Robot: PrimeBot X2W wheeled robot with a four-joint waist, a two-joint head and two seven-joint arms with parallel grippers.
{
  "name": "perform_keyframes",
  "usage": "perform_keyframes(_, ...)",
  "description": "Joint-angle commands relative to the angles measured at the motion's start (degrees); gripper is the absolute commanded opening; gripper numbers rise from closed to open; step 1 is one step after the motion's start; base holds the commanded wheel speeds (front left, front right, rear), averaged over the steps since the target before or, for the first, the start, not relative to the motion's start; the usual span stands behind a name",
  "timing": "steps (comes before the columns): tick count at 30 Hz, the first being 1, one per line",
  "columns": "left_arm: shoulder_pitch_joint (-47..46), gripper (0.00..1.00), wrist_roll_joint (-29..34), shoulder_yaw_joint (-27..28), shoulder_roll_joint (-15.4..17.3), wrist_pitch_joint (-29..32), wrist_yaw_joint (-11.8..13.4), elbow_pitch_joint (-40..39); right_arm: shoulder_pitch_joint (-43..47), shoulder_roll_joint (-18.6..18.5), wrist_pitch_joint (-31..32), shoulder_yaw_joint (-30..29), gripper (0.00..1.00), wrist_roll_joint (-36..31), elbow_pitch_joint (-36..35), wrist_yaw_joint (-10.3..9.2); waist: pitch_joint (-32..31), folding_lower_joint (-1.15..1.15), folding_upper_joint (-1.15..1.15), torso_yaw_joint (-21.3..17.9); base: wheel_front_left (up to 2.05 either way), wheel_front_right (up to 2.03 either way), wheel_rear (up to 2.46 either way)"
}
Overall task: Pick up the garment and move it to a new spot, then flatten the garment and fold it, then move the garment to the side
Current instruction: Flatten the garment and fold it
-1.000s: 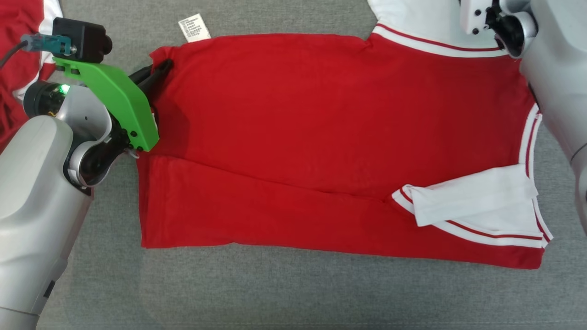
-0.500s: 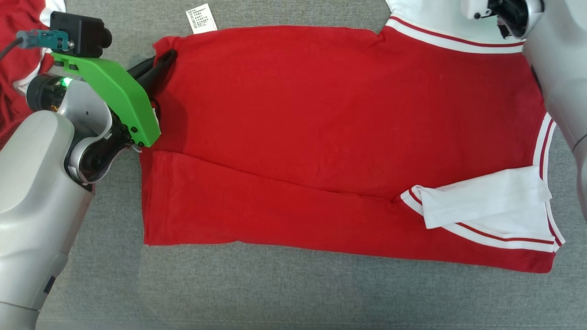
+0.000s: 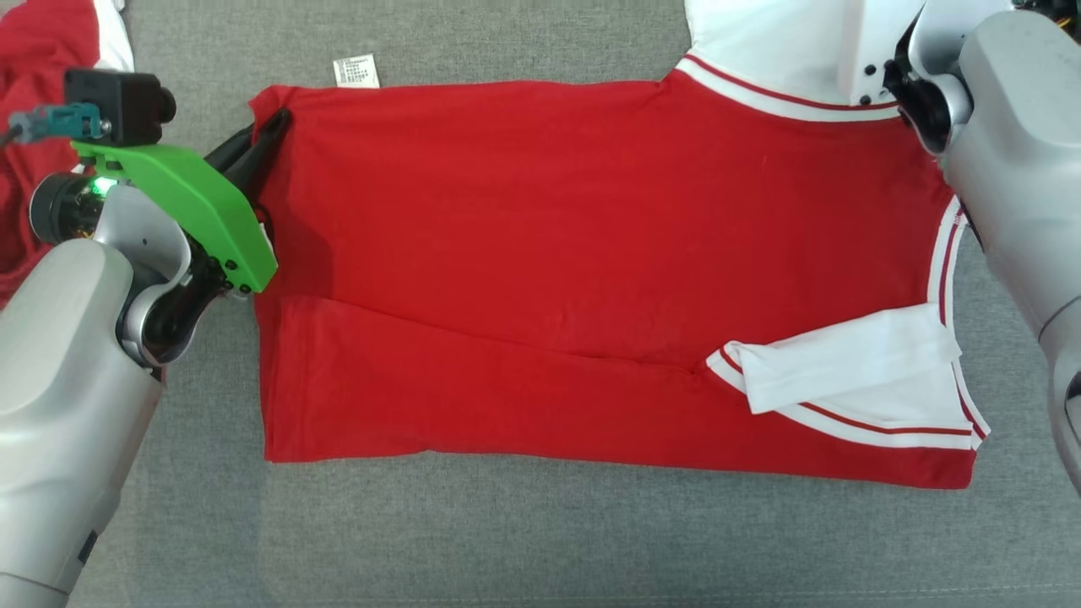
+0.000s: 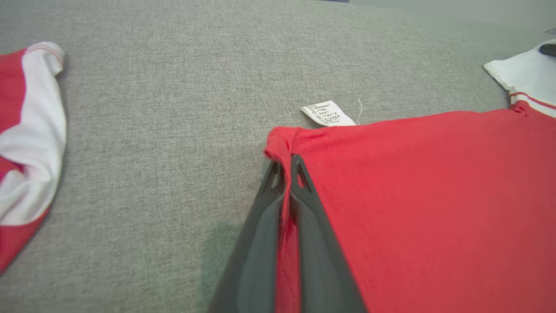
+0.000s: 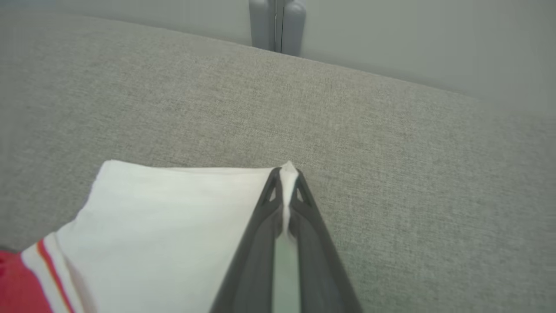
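The garment (image 3: pixel 591 253) is a red shirt with white, red-striped sleeves, spread flat on the grey surface with its lower strip folded up and one white sleeve (image 3: pixel 844 363) laid across it. My left gripper (image 3: pixel 274 127) is shut on the garment's far left corner; in the left wrist view its fingers (image 4: pixel 304 217) pinch the red hem (image 4: pixel 282 148). My right gripper (image 5: pixel 286 174) is shut on the corner of the far white sleeve (image 5: pixel 173 217), whose edge pokes out between the fingertips. In the head view that gripper's fingers are out of sight beyond the top edge.
A white care label (image 3: pixel 355 71) lies just beyond the garment's far edge. Another red and white garment (image 3: pixel 34 101) is bunched at the far left. Grey fabric surface (image 3: pixel 549 540) stretches in front of the shirt, and a grey wall post (image 5: pixel 277 26) stands beyond the far edge.
My right gripper has shut on the white sleeve corner. The head view has shifted a little; the garment lies much as before and the left gripper keeps its hold.
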Motion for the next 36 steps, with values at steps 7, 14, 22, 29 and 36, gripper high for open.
perform_keyframes(7, 5.1, 0.0, 1.0, 0.0, 1.3, -4.5, 0.7, 0.2, 7.8, -1.1, -9.9, 1.6, 0.0, 2.9, -4.2, -0.1, -6.1, 0.0, 0.0, -2.8, 0.0, 0.0, 0.0)
perform_keyframes(14, 10.0, 0.0, 1.6, -0.3, 2.2, -7.7, 1.7, -0.7, 15.6, -2.2, -18.4, 3.3, 0.0, 5.7, -9.6, -0.09, -9.4, 0.0, 0.0, -4.1, 0.0, 0.0, 0.0)
perform_keyframes(22, 14.5, 0.0, 3.0, -0.8, 3.1, -11.2, 3.6, -1.9, 24.5, -4.0, -21.8, 3.6, 0.0, 7.7, -17.4, -0.09, -11.7, 0.0, 0.0, -5.4, 0.0, 0.0, 0.0)
perform_keyframes(29, 17.2, 0.0, 3.6, -0.9, 2.7, -14.6, 4.4, -1.7, 32.1, -5.6, -22.1, 0.8, 0.0, 7.5, -23.8, -0.09, -12.8, 0.0, 0.0, -5.7, 0.0, 0.0, 0.0)
perform_keyframes(36, 19.7, 0.0, 4.8, -1.4, 3.1, -17.9, 5.2, -1.6, 40.8, -6.3, -22.2, -4.3, 0.0, 6.2, -30.1, -0.09, -13.5, 0.0, 0.0, -5.9, 0.0, 0.0, 0.0)
